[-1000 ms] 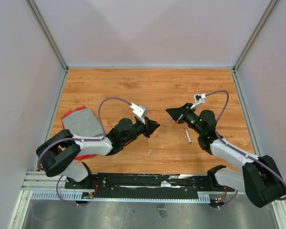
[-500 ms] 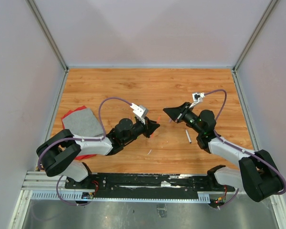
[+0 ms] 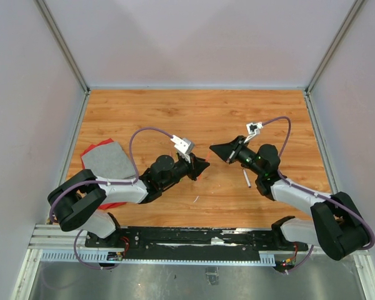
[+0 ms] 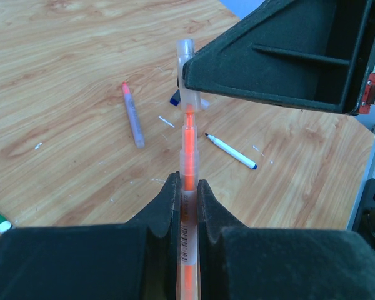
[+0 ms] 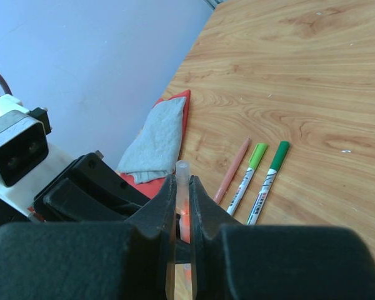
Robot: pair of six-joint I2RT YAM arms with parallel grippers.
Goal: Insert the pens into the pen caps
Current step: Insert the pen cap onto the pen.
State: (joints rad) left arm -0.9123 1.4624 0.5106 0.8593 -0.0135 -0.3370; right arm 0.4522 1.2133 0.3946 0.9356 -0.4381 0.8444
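My left gripper (image 3: 203, 166) is shut on an orange pen (image 4: 189, 156) with a clear barrel, which points away from the wrist camera between the fingers (image 4: 169, 194). My right gripper (image 3: 214, 150) is shut on a clear pen cap (image 5: 182, 170). In the left wrist view the cap (image 4: 189, 81) stands right above the pen, and the orange tip reaches into the cap's open end. Orange shows through the cap between the right fingers (image 5: 165, 200). The two grippers meet tip to tip above the middle of the table.
Loose pens lie on the wooden table: a pink-tipped grey one (image 4: 132, 114), a blue-tipped white one (image 4: 231, 150), and an orange (image 5: 232, 170), a light green (image 5: 250, 177) and a dark green one (image 5: 270, 180). A grey cloth on a red one (image 3: 106, 161) lies left.
My right gripper has moved left with the cap, closing the gap to the left gripper. The left gripper has stayed in place with the pen.
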